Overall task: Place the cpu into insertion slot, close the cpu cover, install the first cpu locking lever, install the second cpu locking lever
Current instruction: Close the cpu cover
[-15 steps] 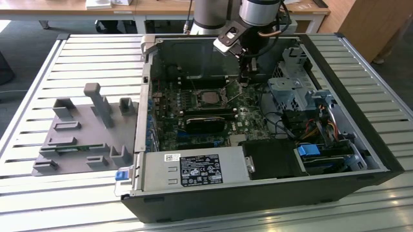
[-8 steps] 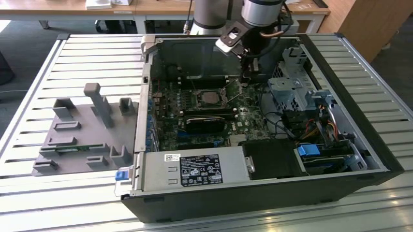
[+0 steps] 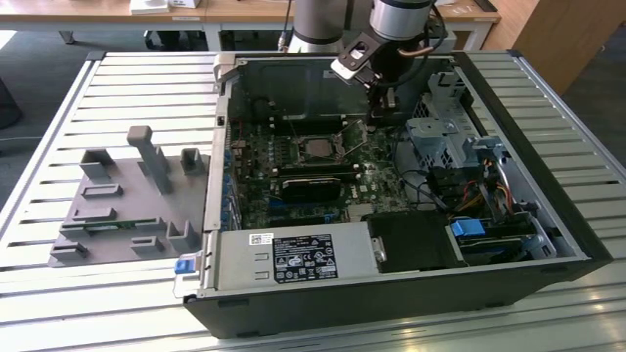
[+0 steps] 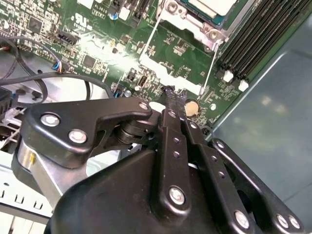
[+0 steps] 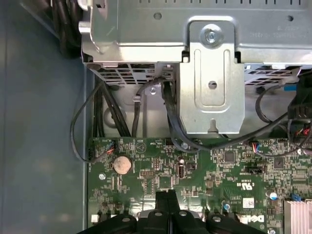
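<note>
Exterior view first: the arm is reaching down into the open computer case (image 3: 223, 95) sitting on the slatted desk (image 3: 146, 81). Its tool (image 3: 382, 110) is hanging low over the green circuit board (image 3: 256, 183), near the case's far wall. From the tool, the processor socket is lying at about eight o'clock, close by but not beneath it.

Looking at the second wrist view, the tool (image 4: 170, 91) is showing its two black fingers (image 4: 165, 136) pressing flat together. It is closed, with nothing that I can make out between them. The first wrist view is showing the tool (image 5: 167, 195) closed the same way, pointing down at the board near a coin battery (image 5: 122, 165).

The cpu (image 4: 214, 4) is sitting in the socket, its pale top showing uncovered. To my eye the cover's silver frame is swung open, away from the chip.

The two thin sides of the open cover are running out from the socket toward the tool, and the closed tips are hovering by its free edge. Whether the cover is touching the tool I cannot tell. I am judging both levers to be unlatched, one sticking up toward eleven o'clock on the socket's left in the exterior view, the other running along the socket's near side.
</note>
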Controlling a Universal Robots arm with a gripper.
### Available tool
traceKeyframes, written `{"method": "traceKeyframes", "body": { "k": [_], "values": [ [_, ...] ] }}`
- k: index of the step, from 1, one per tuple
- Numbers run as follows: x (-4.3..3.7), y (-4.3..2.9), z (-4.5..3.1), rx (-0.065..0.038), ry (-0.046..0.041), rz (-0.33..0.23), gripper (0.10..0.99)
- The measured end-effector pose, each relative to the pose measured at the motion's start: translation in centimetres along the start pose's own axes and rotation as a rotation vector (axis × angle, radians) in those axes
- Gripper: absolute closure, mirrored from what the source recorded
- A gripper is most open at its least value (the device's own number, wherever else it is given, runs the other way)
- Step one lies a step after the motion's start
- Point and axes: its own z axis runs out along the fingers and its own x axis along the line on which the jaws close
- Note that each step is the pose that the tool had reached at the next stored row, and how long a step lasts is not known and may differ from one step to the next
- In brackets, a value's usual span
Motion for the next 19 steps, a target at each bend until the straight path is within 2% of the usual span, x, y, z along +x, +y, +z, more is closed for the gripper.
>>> {"method": "traceKeyframes", "body": {
  "k": [5, 12, 19],
  "values": [
    [0.05, 0.75, 0.16, 0.009, -0.0016, -0.005, 0.969],
    [0.08, 1.1, 0.76, 0.015, -0.0014, -0.029, 0.969],
    [0.07, 1.04, 1.17, 0.016, -0.0015, -0.03, 0.969]
  ]
}}
